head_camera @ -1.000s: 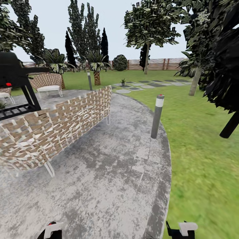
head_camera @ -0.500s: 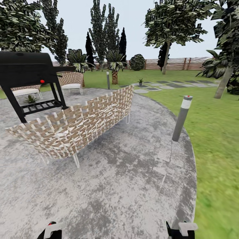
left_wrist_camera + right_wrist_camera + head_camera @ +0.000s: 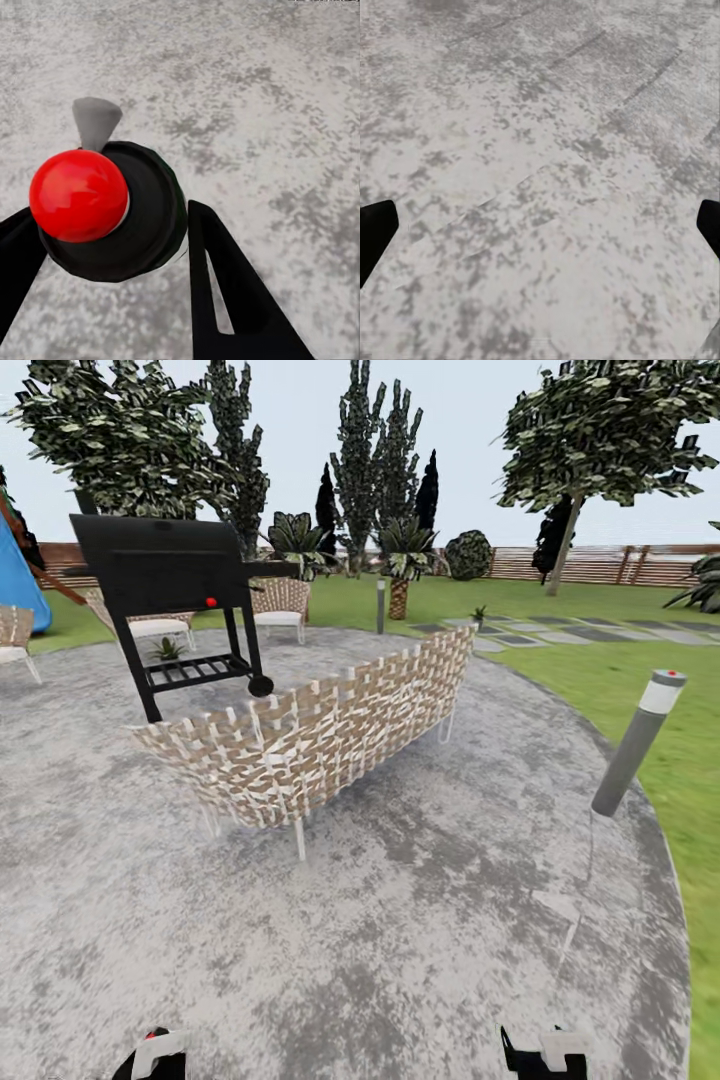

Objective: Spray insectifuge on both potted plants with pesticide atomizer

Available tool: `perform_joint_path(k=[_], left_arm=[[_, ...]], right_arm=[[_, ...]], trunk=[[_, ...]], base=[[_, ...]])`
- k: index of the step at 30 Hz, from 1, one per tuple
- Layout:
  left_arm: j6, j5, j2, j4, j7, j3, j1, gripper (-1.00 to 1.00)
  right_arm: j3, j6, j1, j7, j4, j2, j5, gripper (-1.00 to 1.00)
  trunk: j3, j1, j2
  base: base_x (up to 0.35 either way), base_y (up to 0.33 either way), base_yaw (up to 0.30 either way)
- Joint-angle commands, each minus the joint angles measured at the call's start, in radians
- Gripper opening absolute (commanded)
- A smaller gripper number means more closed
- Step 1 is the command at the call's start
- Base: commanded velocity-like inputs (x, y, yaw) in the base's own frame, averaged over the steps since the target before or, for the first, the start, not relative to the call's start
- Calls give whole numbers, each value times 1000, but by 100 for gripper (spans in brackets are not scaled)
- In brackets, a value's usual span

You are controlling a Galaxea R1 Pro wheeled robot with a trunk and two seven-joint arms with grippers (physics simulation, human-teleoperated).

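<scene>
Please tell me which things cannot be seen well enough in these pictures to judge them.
- Potted plant, head view: partly hidden behind the black grill and its shelf.
- Second small plant by the stepping stones, head view: too small to judge.
- Left gripper, left wrist view: fingers cut by the edge; a red-knobbed black part blocks the gap.
- Right gripper, right wrist view: just the fingertips show at the edges, wide apart.

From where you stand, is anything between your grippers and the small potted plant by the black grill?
Yes: the tan woven wicker sofa crosses the line to that potted plant, and the grill's shelf partly screens it.
</scene>
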Motion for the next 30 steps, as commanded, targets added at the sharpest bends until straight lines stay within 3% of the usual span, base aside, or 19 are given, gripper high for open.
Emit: perform_joint_path(k=[1, 30], left_arm=[[-3, -5, 0, 1, 1, 3, -1, -100], [-3, -4, 0, 1, 1, 3, -1, -100]], right_arm=[[-7, -3, 0, -2, 1, 0, 9, 100], [-6, -3, 0, -1, 2, 2, 10, 100]], trunk=[[-1, 0, 0], [-1, 0, 0]], base=[[158, 307, 281], [231, 268, 281]])
